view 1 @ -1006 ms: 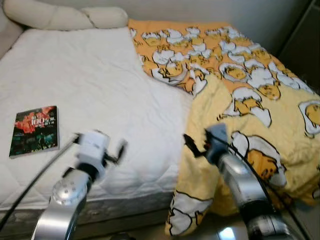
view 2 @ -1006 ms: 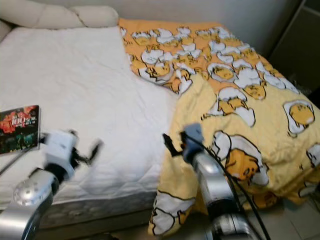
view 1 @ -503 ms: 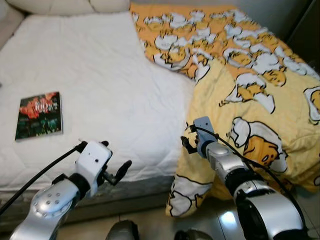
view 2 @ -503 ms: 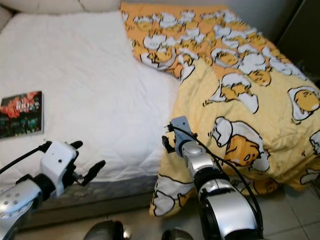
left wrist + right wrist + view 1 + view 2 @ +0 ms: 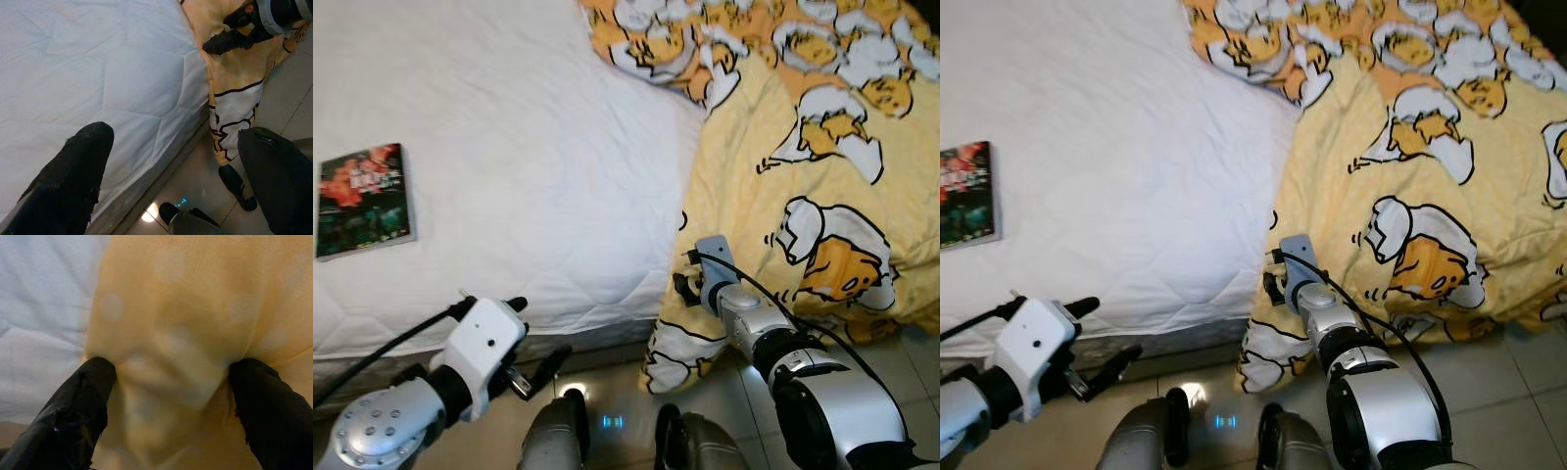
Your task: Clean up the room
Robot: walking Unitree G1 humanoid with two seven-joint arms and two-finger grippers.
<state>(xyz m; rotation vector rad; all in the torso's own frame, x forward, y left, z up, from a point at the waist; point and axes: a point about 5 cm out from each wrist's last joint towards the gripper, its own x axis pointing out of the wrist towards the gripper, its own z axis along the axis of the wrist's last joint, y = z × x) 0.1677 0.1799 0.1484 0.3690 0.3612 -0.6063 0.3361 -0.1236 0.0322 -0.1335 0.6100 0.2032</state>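
Bedding fills most of what you see: a white quilted mattress (image 5: 509, 166) takes the robot's left, and a yellow-and-orange duvet printed with cartoon eggs (image 5: 803, 147) is heaped over the right half, its edge spilling over the mattress side toward the glossy tiled floor (image 5: 1489, 382). On the mattress, well apart from the duvet, you have a thin dark-covered book with red lettering (image 5: 364, 199) lying flat near the left edge. Your right gripper (image 5: 171, 396) has its fingers spread and pressed into the hanging duvet edge, fabric bunched between them but not pinched tight. Your left gripper (image 5: 171, 161) hangs open and empty higher than the mattress top, in front of its edge. Compared with a second ago, the head camera has tipped downward, so the pillows have left the frame and the robot's own feet (image 5: 607, 441) have come into it.
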